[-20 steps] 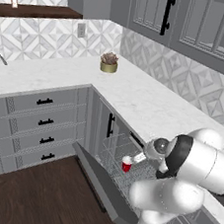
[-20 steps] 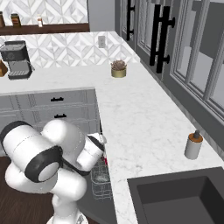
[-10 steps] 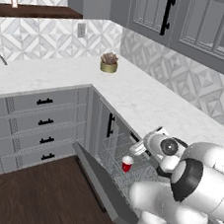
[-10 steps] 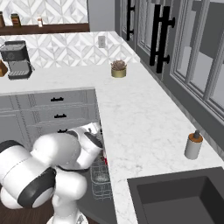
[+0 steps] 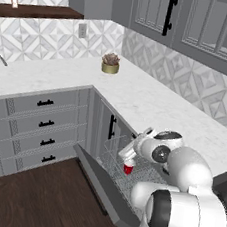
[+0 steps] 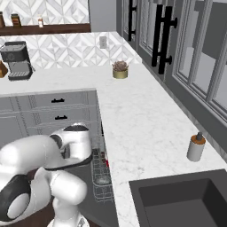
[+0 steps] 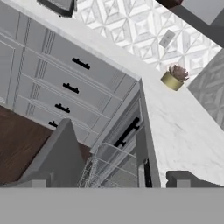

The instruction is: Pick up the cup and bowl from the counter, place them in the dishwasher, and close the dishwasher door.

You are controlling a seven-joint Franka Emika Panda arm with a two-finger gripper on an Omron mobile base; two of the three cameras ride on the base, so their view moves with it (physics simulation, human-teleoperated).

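- The cup [image 5: 128, 167] sits upright in the wire rack [image 5: 114, 161] of the open dishwasher [image 6: 101, 177], with the gripper [image 5: 130, 149] just above it, jaws spread wide and empty.
- The dishwasher door [image 5: 101, 184] hangs down over the floor.
- The gold plant pot [image 5: 110, 65] stands near the counter's [image 5: 152, 102] back corner, and a soap bottle [image 6: 195, 147] stands by the sink [image 6: 186, 199].
- Right base view catches a coffee machine [image 6: 17, 60]; hand view shows the drawers [image 7: 70, 83].

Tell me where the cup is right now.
The cup stands upright in the dishwasher's wire rack, seen in the left base view just below the robot's hand, above the lowered door.
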